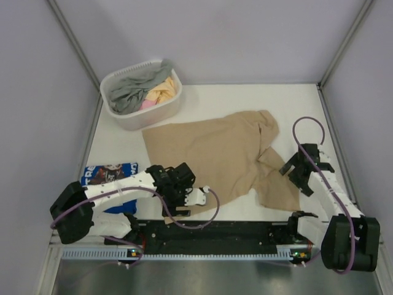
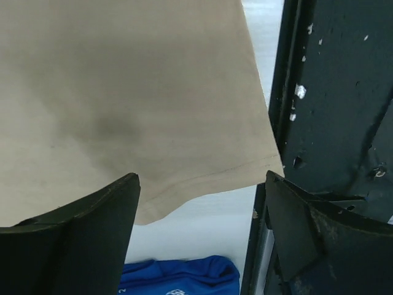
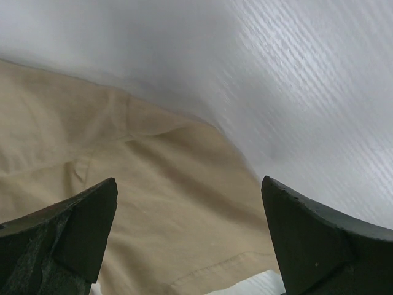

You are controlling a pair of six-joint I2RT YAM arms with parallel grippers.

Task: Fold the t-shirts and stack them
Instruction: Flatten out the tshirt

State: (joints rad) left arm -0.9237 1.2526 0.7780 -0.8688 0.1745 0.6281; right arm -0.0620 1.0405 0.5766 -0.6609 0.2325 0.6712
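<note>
- Your left fingers (image 2: 80,239) stand wide apart with nothing between them. They hover over the near hem of the tan t-shirt (image 1: 215,153).
- Your right fingers (image 3: 319,239) are spread just as wide and hold nothing either. They hang above the shirt's right edge, where the cloth meets the bare tabletop (image 1: 245,98).
- The tan t-shirt lies mostly flat in the middle of the tabletop, but its right side is bunched and doubled over near the right arm. The blue t-shirt (image 1: 107,174) sits folded at the near left, partly under the left arm.
- If you fold with that bunch left in, the crease will likely come out lopsided and the shirt will stack badly.
- The near hem corner lies just beside the black base rail (image 2: 331,92). A pinch that comes down too close to it could strike the rail or nip only the very edge, which may slip out as you lift.
- Your left arm reaches across the blue t-shirt, so a low sweep could drag it and spoil its fold.
- If the two sets of fingers grip at uneven points, the cloth will probably skew as it rises.
- The basket (image 1: 132,120) stands close to the shirt's far left corner, and a fold carried too far that way could ride up against it.
</note>
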